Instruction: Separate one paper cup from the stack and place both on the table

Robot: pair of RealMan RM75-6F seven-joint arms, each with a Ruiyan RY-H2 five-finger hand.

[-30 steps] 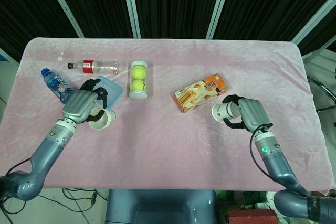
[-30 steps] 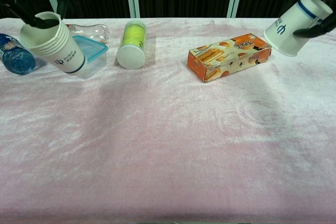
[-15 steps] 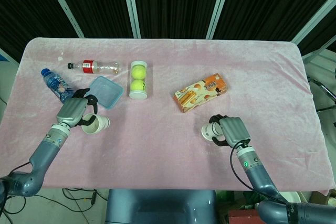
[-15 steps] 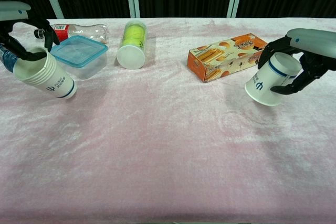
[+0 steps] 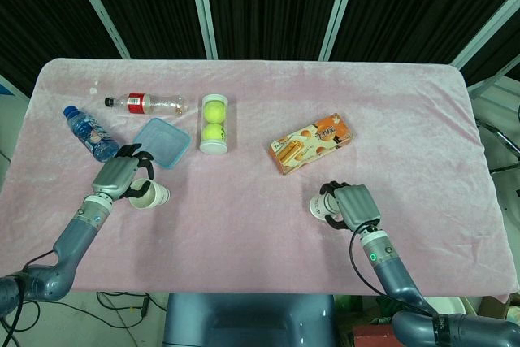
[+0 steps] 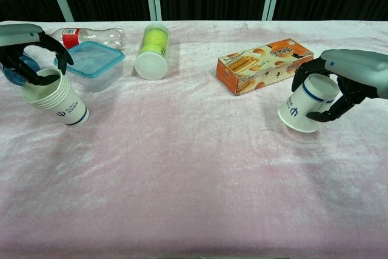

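Note:
A stack of white paper cups [image 6: 56, 99] [image 5: 149, 196] stands slightly tilted, mouth up, at the table's left. My left hand [image 6: 27, 53] [image 5: 118, 178] grips it at the rim, and its base is down on the pink cloth. A single white cup [image 6: 306, 104] [image 5: 318, 206] with a blue band is tilted, mouth toward the cloth, at the right. My right hand [image 6: 345, 80] [image 5: 351, 205] holds it from the right side, and its rim touches or nearly touches the cloth.
A blue-lidded clear container [image 6: 91, 63] and a blue water bottle [image 5: 88, 131] lie close to the left hand. A tennis ball tube [image 6: 153, 50], a red-labelled bottle [image 5: 145, 102] and an orange snack box [image 6: 264, 65] lie farther back.
Both hands have come down over the past second, lowering the stack and the single cup to the cloth. The right hand also moved nearer the front edge.

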